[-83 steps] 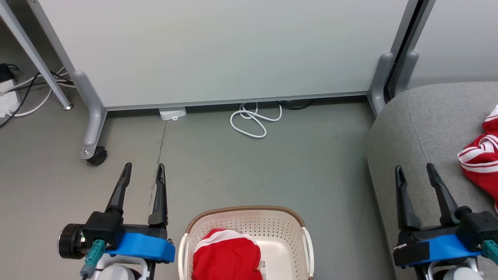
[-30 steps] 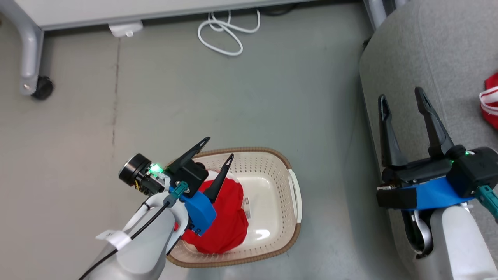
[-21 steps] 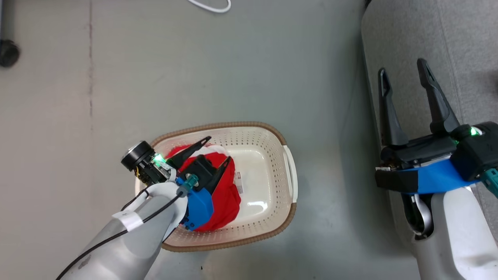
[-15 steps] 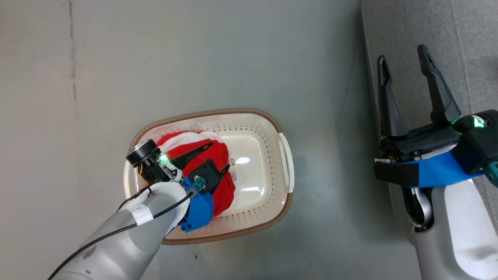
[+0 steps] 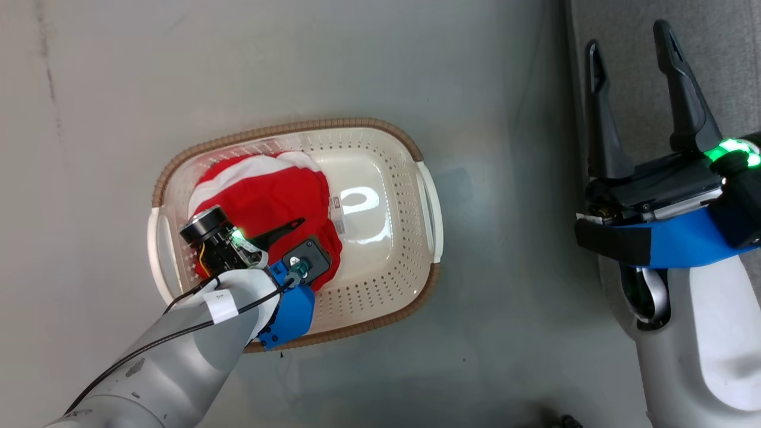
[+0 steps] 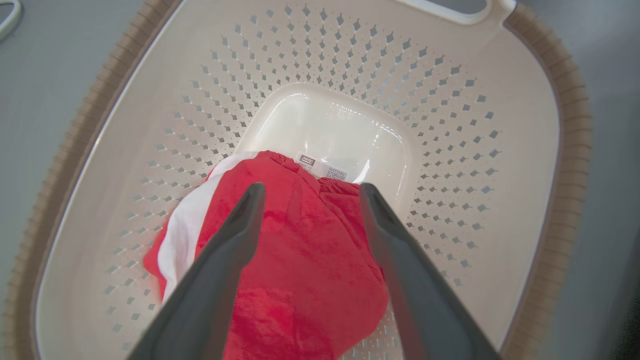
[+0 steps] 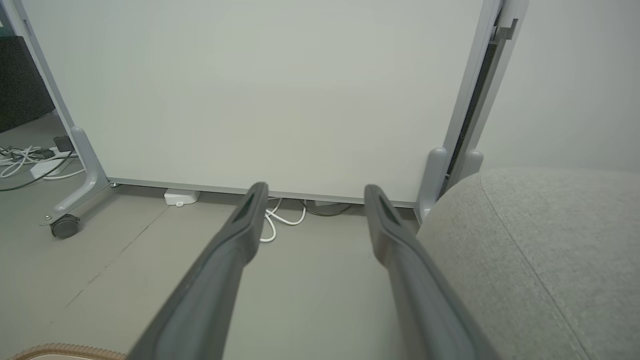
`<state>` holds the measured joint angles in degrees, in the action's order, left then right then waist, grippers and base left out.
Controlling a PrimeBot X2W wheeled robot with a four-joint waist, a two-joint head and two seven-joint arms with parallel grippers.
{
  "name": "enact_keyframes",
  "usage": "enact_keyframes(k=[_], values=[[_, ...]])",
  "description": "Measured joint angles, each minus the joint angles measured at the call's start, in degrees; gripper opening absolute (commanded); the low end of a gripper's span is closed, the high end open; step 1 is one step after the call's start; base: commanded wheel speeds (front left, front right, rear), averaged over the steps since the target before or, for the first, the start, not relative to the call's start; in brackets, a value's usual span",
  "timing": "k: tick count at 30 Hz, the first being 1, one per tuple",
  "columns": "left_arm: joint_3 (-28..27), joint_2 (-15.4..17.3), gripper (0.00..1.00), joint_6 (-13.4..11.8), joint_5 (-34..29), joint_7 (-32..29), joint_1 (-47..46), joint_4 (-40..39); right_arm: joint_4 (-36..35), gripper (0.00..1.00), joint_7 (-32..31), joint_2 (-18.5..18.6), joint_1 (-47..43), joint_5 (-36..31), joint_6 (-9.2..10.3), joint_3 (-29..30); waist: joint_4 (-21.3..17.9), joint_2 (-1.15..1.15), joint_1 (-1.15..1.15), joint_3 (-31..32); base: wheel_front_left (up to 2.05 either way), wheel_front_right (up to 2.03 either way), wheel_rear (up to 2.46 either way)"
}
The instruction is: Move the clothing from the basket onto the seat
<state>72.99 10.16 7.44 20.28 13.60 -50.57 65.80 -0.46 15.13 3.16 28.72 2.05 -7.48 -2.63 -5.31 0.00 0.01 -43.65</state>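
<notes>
The left gripper hangs inside the basket, fingers spread wide apart, with the red clothing lying between and just beneath them

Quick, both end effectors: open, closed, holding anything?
Left end effector: open, over the red garment in the basket, nothing gripped.
Right end effector: open, empty.

Grey floor under me, cream basket on it, grey seat to my right, white cable by the partition.
</notes>
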Motion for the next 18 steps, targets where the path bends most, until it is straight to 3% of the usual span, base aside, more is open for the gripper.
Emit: enact_keyframes(k=[18], values=[[0.36, 0.57, 1.0, 0.0, -4.59, -8.94, -6.7, 2.07, -4.35, 1.0, 0.0, -0.04, 5.38, -0.65, 0.0, 0.67, -1.08, 0.0, 0.0, -13.4, 0.0, 0.0, 0.0]])
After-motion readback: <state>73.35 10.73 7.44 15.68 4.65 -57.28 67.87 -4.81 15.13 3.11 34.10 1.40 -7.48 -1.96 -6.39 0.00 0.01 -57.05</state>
